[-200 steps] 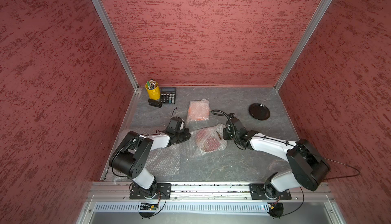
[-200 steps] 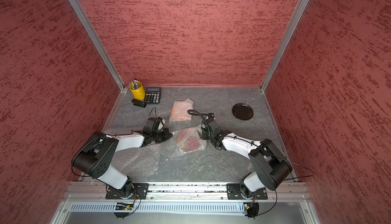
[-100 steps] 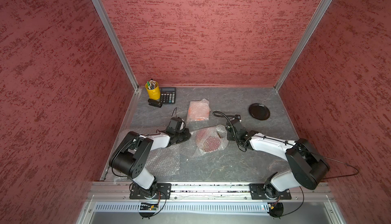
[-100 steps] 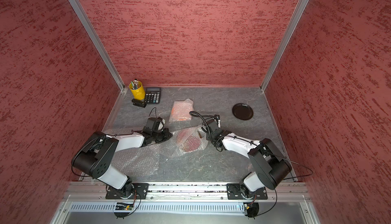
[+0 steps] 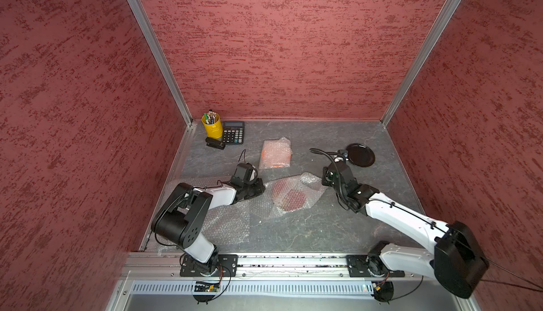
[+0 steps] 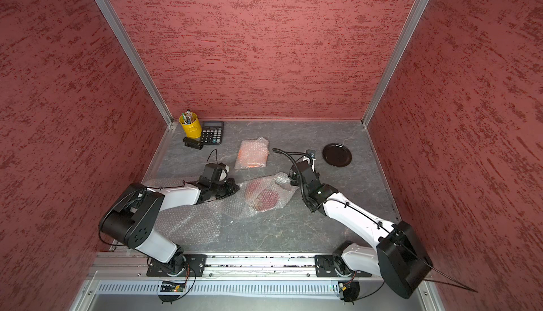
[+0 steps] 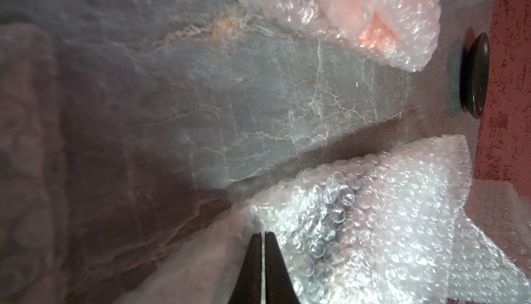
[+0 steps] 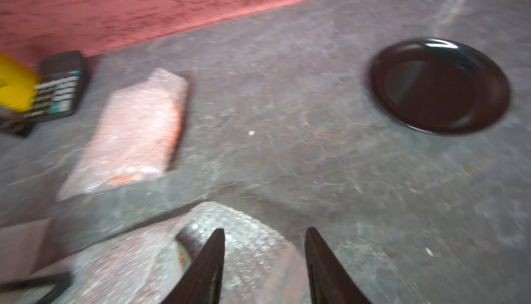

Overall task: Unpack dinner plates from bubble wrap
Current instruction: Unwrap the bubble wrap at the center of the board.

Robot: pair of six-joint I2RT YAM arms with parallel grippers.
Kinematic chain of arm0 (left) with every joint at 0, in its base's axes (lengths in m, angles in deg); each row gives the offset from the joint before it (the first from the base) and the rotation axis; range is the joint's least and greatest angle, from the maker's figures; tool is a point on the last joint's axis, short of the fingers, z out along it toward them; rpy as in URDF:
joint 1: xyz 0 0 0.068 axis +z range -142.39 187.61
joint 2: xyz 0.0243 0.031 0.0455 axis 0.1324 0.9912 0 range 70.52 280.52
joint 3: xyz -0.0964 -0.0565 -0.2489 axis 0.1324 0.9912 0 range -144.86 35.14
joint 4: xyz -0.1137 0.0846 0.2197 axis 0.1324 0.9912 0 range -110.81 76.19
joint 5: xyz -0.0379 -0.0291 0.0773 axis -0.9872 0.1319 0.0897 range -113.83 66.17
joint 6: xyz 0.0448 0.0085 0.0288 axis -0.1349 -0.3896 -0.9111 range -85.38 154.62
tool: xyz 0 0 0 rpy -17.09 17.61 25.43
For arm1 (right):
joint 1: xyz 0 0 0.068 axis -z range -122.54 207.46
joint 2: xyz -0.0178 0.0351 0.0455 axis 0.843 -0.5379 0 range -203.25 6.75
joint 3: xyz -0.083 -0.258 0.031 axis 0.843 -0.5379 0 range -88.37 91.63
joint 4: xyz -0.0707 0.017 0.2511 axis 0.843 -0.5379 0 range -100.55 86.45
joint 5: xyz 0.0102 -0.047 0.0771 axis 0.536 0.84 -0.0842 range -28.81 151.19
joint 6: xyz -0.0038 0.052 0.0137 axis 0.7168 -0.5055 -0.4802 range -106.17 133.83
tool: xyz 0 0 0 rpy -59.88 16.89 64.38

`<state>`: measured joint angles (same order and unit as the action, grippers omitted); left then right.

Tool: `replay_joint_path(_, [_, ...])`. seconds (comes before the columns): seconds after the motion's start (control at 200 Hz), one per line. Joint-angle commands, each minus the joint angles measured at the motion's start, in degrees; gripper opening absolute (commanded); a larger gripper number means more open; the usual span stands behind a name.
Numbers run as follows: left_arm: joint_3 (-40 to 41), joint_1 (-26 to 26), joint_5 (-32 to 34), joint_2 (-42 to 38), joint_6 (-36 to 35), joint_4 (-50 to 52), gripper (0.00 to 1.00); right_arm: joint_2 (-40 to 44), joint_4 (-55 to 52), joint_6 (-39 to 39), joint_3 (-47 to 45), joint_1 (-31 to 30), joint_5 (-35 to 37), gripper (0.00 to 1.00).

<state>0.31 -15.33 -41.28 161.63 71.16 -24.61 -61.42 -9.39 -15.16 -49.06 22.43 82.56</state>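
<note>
Your left tool [image 7: 263, 234] clenches the wrap [image 7: 373, 216] over the red plate [image 5: 293, 199], right tool [image 8: 265, 230] released; pens [image 5: 211, 116] in the cup [image 5: 213, 130] show only in both top views.

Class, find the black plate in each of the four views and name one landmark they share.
In a top view: black plate lies bare, apart from the orange wrapped bundle.
In a top view: likewise.
Left wrist: edge-on, beyond the bundle.
Right wrist: face-up, unwrapped.
Shared landmark: that bundle.
</note>
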Motion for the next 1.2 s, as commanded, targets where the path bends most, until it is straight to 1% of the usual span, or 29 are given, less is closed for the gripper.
replay_joint_path(0.0, [1.1,-0.4,1.8,0.5,-1.1,6.6,0.08,1.9,7.2,7.2,-1.5,0.2,-14.7,0.49])
replay_joint_path(0.075, [1.1,-0.4,1.8,0.4,-1.0,6.6,0.08,1.7,7.9,9.3,-1.7,0.2,-23.1,0.49])
replay_joint_path(0.125, [1.1,-0.4,1.8,0.5,-1.0,6.5,0.08,0.8,7.4,10.0,-1.5,0.2,-27.2,0.49])
replay_joint_path(0.185, [1.1,-0.4,1.8,0.4,-1.0,6.5,0.08,-0.9,6.3,10.6,-1.3,0.2,-30.5,0.49])
replay_joint_path(0.24, [1.1,-0.4,1.8,0.4,-1.0,6.5,0.08,-2.6,5.7,10.6,-1.5,0.2,-31.6,0.49])
replay_joint_path(0.331, [0.9,-0.5,1.6,0.4,-1.0,6.5,0.08,-5.4,5.7,10.2,-2.2,0.3,-30.7,0.49])
replay_joint_path(0.536, [0.5,-0.7,1.5,0.3,-1.0,6.8,0.08,-10.8,5.9,7.6,-2.4,0.2,-21.5,0.48])
replay_joint_path(0.706, [-1.1,-0.9,1.0,-0.7,-1.4,8.3,0.08,-14.8,5.0,6.8,-0.9,0.2,-17.7,0.47])
replay_joint_path(0.716, [-1.2,-0.9,1.0,-0.9,-1.4,8.5,0.08,-16.0,4.9,6.8,-0.8,0.2,-17.5,0.46])
replay_joint_path(0.807, [-2.9,-1.2,1.1,-2.2,-2.3,10.3,0.1,-17.3,5.2,6.5,-0.6,0.2,-17.6,0.46])
replay_joint_path(0.882, [-4.8,-1.6,1.3,-3.8,-3.4,12.5,0.14,-17.8,5.7,6.3,-0.7,0.2,-17.8,0.46])
replay_joint_path(1.062, [-10.3,-3.5,4.2,-8.0,-7.2,18.9,0.4,-18.4,6.6,5.8,-1.0,0.2,-18.7,0.45])
replay_joint_path(1.132, [-12.7,-5.0,6.1,-9.5,-9.2,21.5,0.47,-18.7,6.9,5.5,-1.1,0.2,-18.7,0.45])
replay_joint_path(1.197, [-14.6,-6.8,8.5,-10.6,-11.3,23.4,0.51,-18.9,7.2,5.1,-1.3,0.2,-18.8,0.45])
